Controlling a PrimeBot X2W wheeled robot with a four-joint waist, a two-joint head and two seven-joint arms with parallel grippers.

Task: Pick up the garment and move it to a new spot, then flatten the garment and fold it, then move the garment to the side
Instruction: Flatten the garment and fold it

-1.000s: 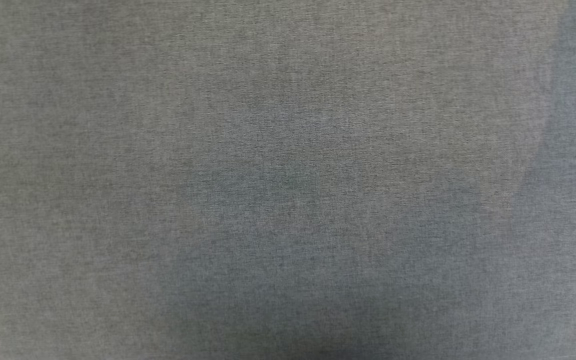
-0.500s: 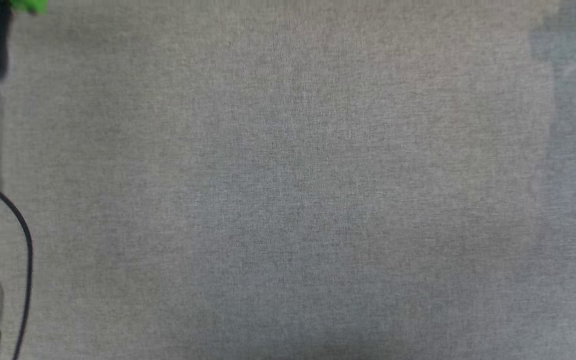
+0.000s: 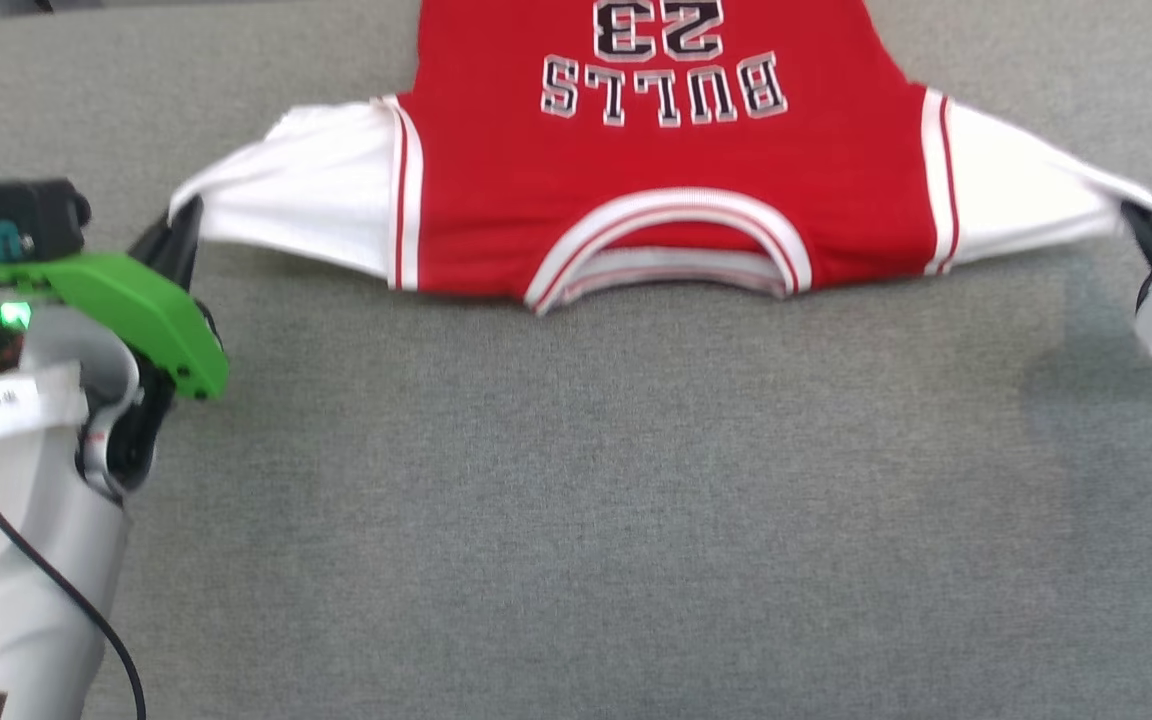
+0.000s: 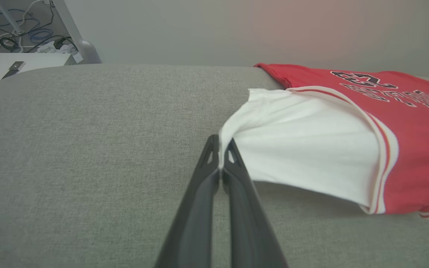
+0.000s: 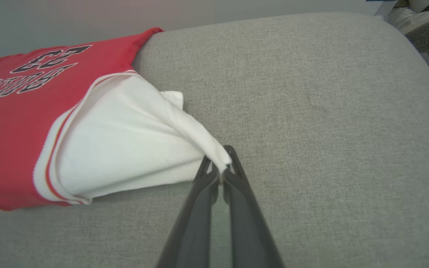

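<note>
Garment (image 3: 656, 180) lay on the table (image 3: 576, 520), over at the far side, spread crosswise. Collar (image 3: 671, 240) was nearest the robot, with the number (image 3: 658, 28) beyond it. Left gripper (image 3: 184, 222) sat at the garment's left end, clamped on the tip of the left sleeve (image 3: 306, 190). Right gripper (image 3: 1136, 222) sat at the right end, pinching the right sleeve (image 3: 1016, 195). Both sleeves were drawn outward, tips raised off the table, with the body between them resting on it.

left gripper (image 3: 184, 215) and right gripper (image 3: 1132, 214) (arms spread wide apart) each pinch a sleeve tip of the garment (image 3: 656, 175).
</note>
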